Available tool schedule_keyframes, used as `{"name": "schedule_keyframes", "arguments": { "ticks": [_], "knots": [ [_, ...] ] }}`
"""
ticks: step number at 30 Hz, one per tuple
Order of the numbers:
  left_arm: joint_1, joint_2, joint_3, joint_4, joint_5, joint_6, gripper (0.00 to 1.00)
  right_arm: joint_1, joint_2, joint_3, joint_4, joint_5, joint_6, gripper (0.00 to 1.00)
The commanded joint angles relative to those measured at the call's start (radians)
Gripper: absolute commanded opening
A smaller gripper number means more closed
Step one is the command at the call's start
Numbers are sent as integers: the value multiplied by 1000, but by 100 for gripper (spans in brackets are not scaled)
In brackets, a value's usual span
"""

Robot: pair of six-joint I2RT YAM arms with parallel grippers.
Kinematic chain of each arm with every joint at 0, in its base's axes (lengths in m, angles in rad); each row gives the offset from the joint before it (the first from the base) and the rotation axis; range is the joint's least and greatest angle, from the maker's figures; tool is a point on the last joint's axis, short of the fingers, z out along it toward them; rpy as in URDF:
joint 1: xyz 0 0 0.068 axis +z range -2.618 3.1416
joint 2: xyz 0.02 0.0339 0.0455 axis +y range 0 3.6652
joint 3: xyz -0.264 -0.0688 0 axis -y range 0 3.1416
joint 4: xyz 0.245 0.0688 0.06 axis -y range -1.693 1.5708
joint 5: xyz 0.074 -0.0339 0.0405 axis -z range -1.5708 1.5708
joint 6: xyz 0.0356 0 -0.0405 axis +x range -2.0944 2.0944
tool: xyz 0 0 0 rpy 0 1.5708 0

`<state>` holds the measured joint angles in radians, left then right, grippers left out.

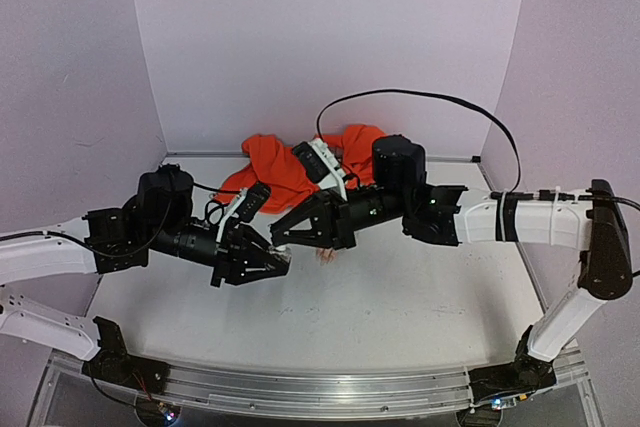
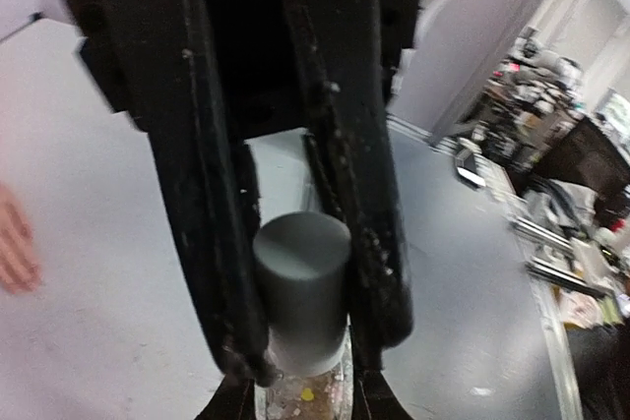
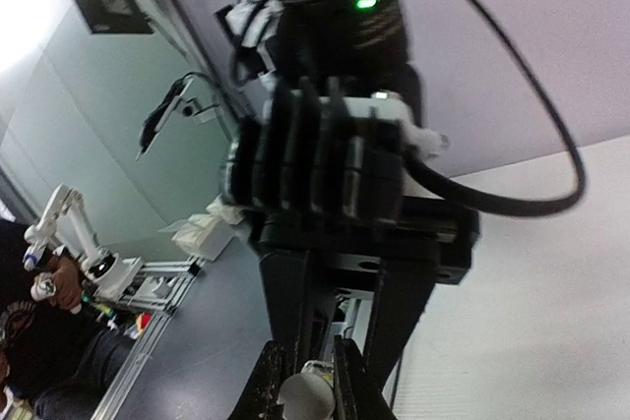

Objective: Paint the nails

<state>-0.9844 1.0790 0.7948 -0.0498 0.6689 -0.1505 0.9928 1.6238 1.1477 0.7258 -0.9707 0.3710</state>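
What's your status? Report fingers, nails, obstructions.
Left fingers shut on small polish bottle. Right fingers shut on its grey cap, cap still on. Nails barely showing; right arm overhangs mannequin hand.

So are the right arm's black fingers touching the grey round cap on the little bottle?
Touching. The left wrist view shows the right arm's black fingers pressed against both sides of the grey round cap on the little clear bottle.
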Motion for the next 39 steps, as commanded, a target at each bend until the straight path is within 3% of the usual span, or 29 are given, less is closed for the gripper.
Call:
{"name": "schedule_keyframes", "arguments": {
  "ticks": [1, 3, 5, 6, 8, 12, 15, 16, 19, 20, 25, 28, 31, 39],
  "knots": [
    [10, -30, 49, -105, -722, 10, 0, 24, -5, 9, -44, 322, 65, 0],
    [10, 0, 77, -201, -1018, -34, 0, 78, 36, 85, -254, 769, 93, 0],
    [10, 39, 105, -227, -1115, -15, 0, 187, 90, 201, -485, 1243, 182, 0],
    [10, 53, 111, -225, -1119, -16, 0, 243, 98, 217, -498, 1370, 219, 0],
    [11, 56, 101, -175, -1071, -10, 0, 294, 97, 214, -448, 1426, 265, 0],
    [10, 36, 58, -90, -941, 23, 0, 296, 43, 128, -249, 1299, 203, 0],
    [10, 13, 36, -84, -844, 51, 0, 265, -16, 105, -235, 1227, 150, 6],
    [10, 0, 24, -83, -806, 60, 0, 248, -37, 96, -236, 1187, 121, 13],
    [10, -33, -1, -81, -656, 78, 0, 177, -115, 48, -234, 1043, 37, 55],
    [10, -43, -6, -81, -598, 82, 0, 146, -138, 26, -225, 972, 18, 65],
    [11, -95, -20, -37, -346, 86, 0, 17, -255, -177, 31, 504, 6, 87],
    [10, -100, -8, 4, -186, 77, 0, 5, -251, -212, 127, 310, 14, 88],
    [10, -78, 19, 23, -55, 62, 0, 6, -216, -204, 201, 176, 45, 83],
    [9, 1, 71, 41, 89, 32, 0, 7, -124, -153, 298, 37, 104, 63]
  ]
}}
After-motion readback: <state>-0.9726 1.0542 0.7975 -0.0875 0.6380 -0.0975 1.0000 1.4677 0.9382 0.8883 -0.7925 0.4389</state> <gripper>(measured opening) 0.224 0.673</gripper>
